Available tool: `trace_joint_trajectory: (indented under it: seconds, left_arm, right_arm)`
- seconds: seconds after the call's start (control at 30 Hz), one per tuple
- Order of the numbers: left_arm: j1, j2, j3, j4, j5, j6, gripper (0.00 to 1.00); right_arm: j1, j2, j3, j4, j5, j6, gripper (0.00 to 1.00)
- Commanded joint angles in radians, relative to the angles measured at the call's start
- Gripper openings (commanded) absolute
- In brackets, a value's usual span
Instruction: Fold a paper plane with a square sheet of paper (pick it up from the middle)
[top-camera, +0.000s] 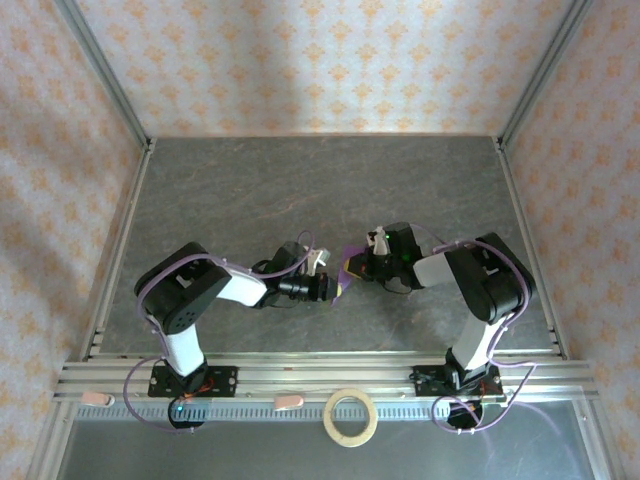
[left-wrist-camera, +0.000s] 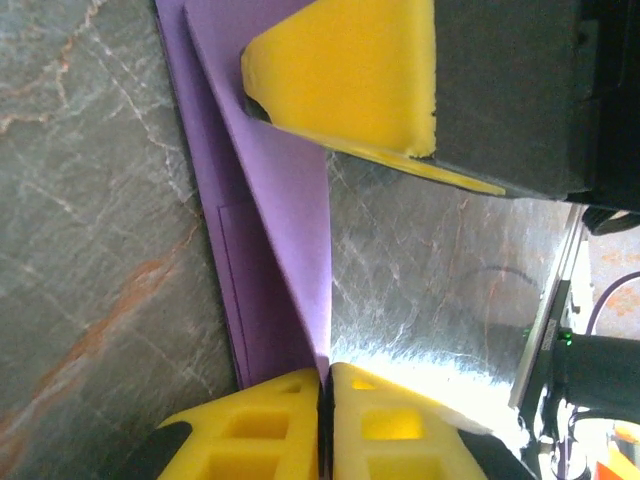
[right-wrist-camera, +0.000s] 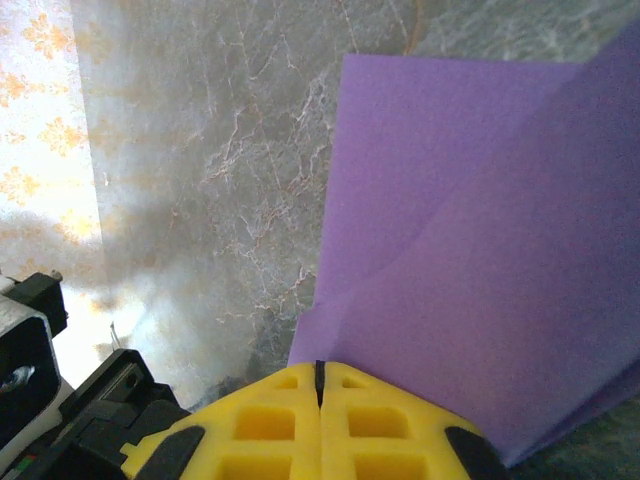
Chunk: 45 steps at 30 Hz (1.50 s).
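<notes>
Left gripper clamps the thin, folded purple paper sheet; right gripper, shut and empty, presses down on top of it. Likely purpose: tensioning it for creasing.

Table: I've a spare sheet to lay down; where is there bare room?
Bare: the far half of the table, up to the back wall. Crowded: the middle, where left tool pinches and right tool presses on the purple paper.

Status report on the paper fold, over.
Left gripper shut on purple sheet edge. Right gripper shut and empty, pressing on top of it. Sheet folded over, held by both. Tape ring at near rail, out of the way.
</notes>
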<state>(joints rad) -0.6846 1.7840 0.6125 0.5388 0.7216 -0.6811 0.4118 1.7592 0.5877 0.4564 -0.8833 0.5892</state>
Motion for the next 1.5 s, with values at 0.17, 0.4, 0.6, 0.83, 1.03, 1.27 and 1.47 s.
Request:
trace_joint_trajectory:
  seconds: [0.17,0.4,0.6,0.83,1.03,1.27,1.47]
  left_arm:
    - [0.005,-0.012,-0.016,-0.180,-0.008,0.110,0.15]
    - [0.000,-0.029,-0.016,-0.263,0.004,0.184,0.04]
    - [0.000,-0.042,-0.013,-0.286,-0.008,0.196,0.10]
    - [-0.003,-0.056,-0.019,-0.314,0.003,0.217,0.10]
    - [-0.006,-0.057,-0.023,-0.341,0.006,0.236,0.07]
    - [-0.009,-0.076,-0.033,-0.380,-0.030,0.251,0.16]
    - [-0.010,-0.078,-0.041,-0.384,-0.033,0.255,0.00]
  right_arm:
    - [-0.001,0.055,-0.023,-0.081,0.138,-0.021,0.00]
    - [0.000,0.066,-0.019,-0.081,0.141,-0.015,0.00]
    - [0.000,0.072,-0.017,-0.090,0.152,-0.014,0.00]
    - [0.000,0.072,-0.017,-0.093,0.159,-0.012,0.00]
    - [0.000,0.083,-0.013,-0.094,0.158,-0.012,0.00]
    - [0.000,0.090,-0.012,-0.095,0.163,-0.011,0.00]
    - [0.000,0.091,-0.009,-0.096,0.163,-0.009,0.00]
